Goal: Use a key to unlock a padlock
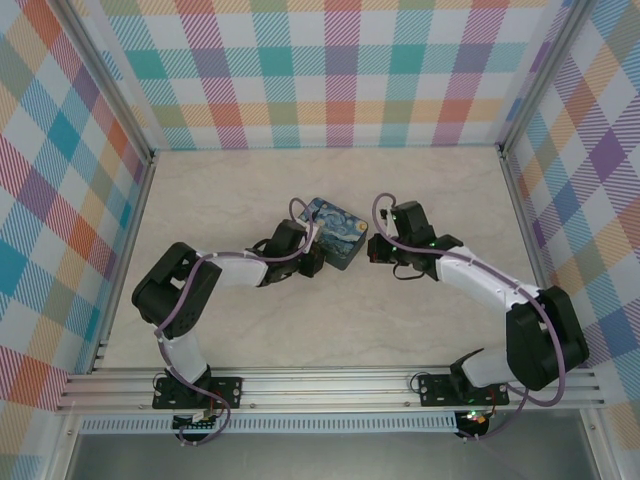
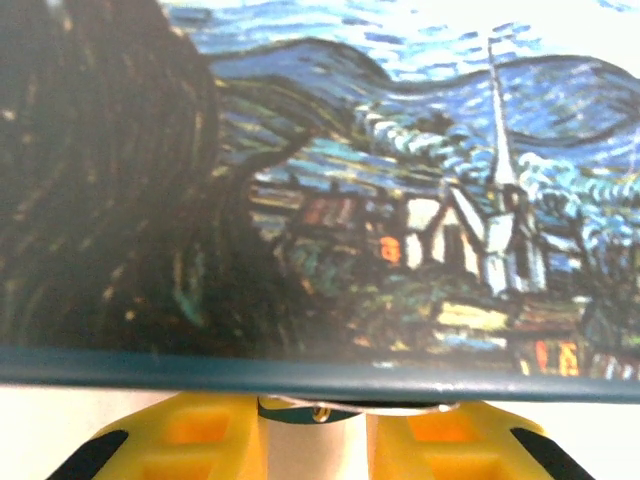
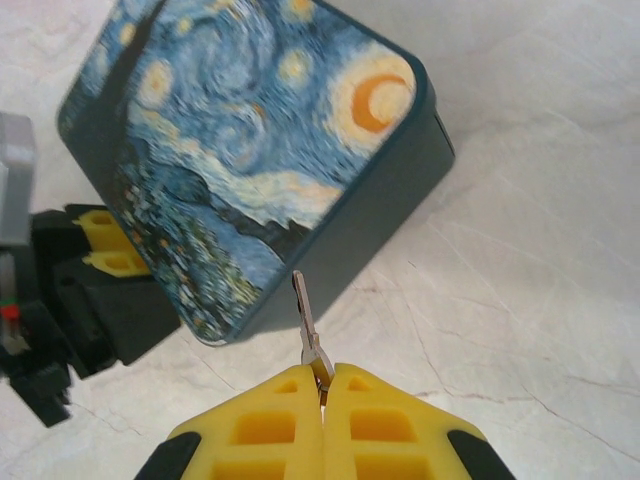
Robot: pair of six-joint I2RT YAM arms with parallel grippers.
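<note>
The right gripper (image 3: 322,378), pressed together, is pinching the key (image 3: 306,318) just right of the starry-night tin (image 3: 250,150). The left gripper (image 2: 315,425) is sitting at the tin's left edge. I cannot tell its grip, but a silvery bit (image 2: 330,408) between its fingers is possibly the padlock. The key is likely needing slow, level alignment.

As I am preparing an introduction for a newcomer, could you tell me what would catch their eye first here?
The starry-night painted tin in the middle of the table draws the eye first. Then comes the right tool, shut on a thin key whose tip points at the tin's dark side.
</note>
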